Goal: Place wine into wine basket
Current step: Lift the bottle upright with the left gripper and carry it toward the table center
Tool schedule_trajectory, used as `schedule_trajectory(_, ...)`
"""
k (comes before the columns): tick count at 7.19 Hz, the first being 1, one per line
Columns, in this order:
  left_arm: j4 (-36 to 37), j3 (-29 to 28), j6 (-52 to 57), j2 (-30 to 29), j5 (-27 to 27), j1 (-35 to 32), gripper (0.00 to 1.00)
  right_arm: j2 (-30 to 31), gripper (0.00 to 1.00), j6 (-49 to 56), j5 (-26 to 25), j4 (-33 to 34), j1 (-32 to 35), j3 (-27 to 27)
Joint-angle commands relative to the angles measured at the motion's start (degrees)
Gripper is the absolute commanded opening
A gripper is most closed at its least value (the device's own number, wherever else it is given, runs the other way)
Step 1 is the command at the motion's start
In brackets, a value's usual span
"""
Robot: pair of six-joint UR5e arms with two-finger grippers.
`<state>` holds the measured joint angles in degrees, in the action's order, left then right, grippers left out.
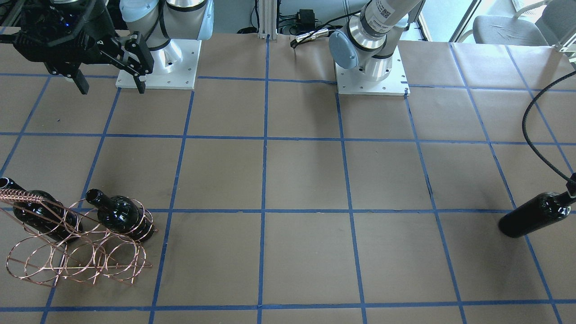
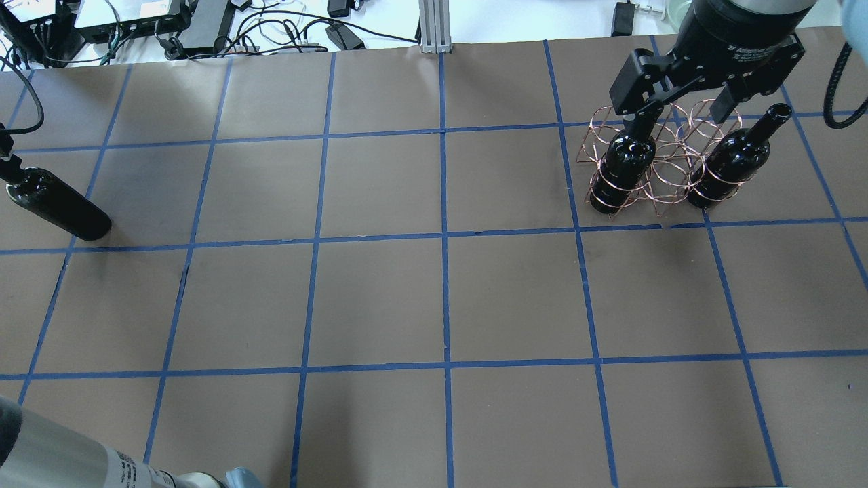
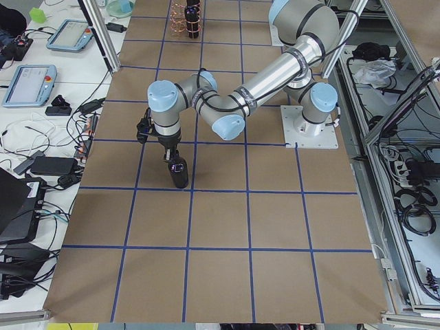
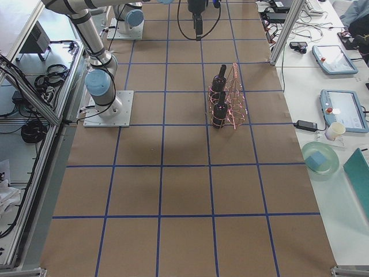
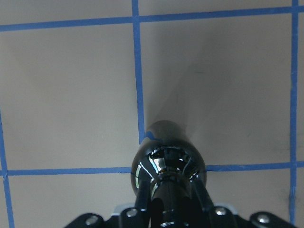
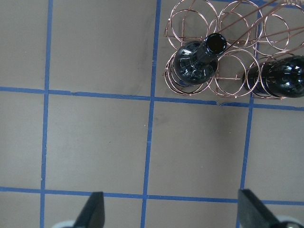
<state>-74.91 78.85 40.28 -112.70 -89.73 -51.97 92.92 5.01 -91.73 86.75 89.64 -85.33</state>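
My left gripper [image 5: 168, 197] is closed around the narrow neck of the wine bottle [image 5: 166, 152], which is glossy, near-black and unlabelled. The fingers [image 5: 141, 202] press on the neck from both sides. In the left wrist view the bottle hangs straight down from the gripper, its shoulder just beneath the fingers and its body pointing away toward the table [image 5: 71, 95]. The table is covered in brown paper crossed by blue tape lines. I cannot tell whether the bottle's base touches the paper or sits just above it.

My right gripper [image 6: 173, 211] is spread wide and holds nothing. Its two fingertips show at the bottom of the right wrist view with table surface between them. It hangs high over the table. Below it, toward the top right of its wrist view, stands the wine basket [image 2: 668, 173], a copper-coloured wire rack of round hoops in two rows.

Two more dark bottles stand in the basket, each inside a hoop of the same row. The first racked bottle [image 6: 194, 64] has its open mouth facing up at the gripper. The second racked bottle [image 6: 280, 78] is further to the side, with one unfilled hoop between them.

The wine bottle in my left gripper is well apart from the basket, at the opposite end of the table.
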Motion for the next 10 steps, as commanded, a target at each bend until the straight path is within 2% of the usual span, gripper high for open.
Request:
schedule_trajectory(1, -1.98, 0.07, -0.38, 1.33, 1.66, -0.76, 0.00, -0.02, 1.00, 0.00, -0.03, 0.00, -0.08, 0.08)
schedule_trajectory(5, -2.43, 1.65, -9.58, 4.94, 1.40, -10.59, 0.00, -0.02, 1.00, 0.00, -0.12, 0.09, -0.08, 0.08)
schedule_trajectory(10, -2.69, 9.02, -21.88, 9.94, 1.40, -24.03, 0.00, -0.02, 1.00, 0.09, -0.12, 0.09, -0.34, 0.08)
